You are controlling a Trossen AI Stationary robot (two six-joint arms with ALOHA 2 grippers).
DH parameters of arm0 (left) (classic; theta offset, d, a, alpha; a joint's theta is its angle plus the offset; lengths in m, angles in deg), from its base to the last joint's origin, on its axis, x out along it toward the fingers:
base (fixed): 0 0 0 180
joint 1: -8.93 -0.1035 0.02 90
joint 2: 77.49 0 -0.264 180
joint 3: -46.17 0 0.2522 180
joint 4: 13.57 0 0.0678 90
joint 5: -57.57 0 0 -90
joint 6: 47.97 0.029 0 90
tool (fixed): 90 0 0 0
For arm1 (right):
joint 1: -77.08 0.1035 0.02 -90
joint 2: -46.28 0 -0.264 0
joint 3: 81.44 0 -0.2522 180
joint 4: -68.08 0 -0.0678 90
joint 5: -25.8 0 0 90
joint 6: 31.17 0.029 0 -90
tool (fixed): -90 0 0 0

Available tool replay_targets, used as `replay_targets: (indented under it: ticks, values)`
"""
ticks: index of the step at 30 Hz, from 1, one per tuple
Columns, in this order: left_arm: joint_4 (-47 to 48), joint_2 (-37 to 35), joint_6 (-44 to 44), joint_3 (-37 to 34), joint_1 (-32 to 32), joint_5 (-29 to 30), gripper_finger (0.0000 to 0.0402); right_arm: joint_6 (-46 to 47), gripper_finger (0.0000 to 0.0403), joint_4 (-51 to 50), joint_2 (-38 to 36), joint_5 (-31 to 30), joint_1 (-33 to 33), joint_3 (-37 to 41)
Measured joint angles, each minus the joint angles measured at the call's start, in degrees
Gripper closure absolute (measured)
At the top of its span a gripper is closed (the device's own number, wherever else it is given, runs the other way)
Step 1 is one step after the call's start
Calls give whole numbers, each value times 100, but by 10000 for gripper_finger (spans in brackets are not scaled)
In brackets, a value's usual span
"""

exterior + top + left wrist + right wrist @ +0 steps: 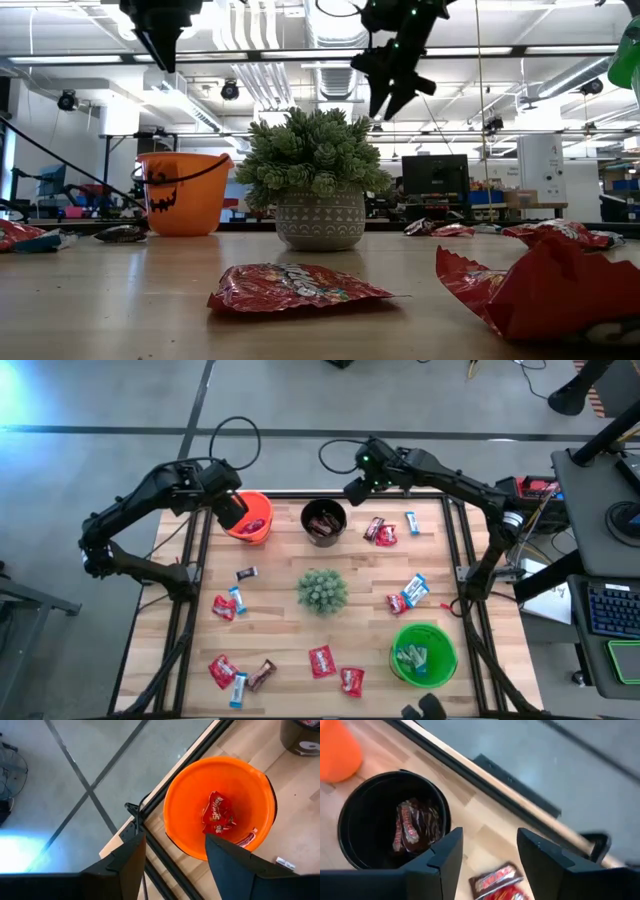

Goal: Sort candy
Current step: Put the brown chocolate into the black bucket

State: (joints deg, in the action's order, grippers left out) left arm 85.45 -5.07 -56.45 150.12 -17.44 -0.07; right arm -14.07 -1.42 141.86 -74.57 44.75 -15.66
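Candy lies scattered over the wooden table: red packs [323, 660], light blue and white ones [415, 590], dark brown ones [246, 573]. My left gripper [175, 855] hangs open above the orange bucket [250, 517], which holds red candy [217, 815]. My right gripper [487, 855] hangs open over the table's far edge, just right of the black bucket [324, 521], which holds brown candy [412, 827]. A brown pack [495, 877] lies on the table below its fingers. Neither gripper holds anything.
A green bucket [423, 652] with light blue candy stands near the front right. A spiky green plant in a pot [322, 590] stands at the table's middle. A black frame rail [350, 494] runs along the far edge.
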Motion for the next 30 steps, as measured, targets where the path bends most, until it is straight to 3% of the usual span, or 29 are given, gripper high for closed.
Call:
replay_targets:
  ticks: [7, 13, 18, 30]
  values:
    - [-2, 182, 264, 0, 0, 0, 223, 1215, 216, -383, 343, -36, -143, 34]
    - [-1, 358, 562, 0, 0, 28, 236, 1435, 216, -555, 769, 5, -145, 34]
    - [18, 373, 819, 0, -9, 431, 238, 1688, 216, -988, 1015, -20, -145, 36]
    - [67, -28, 951, 0, -21, 473, 238, 2216, 216, -1430, 1025, -168, -132, 564]
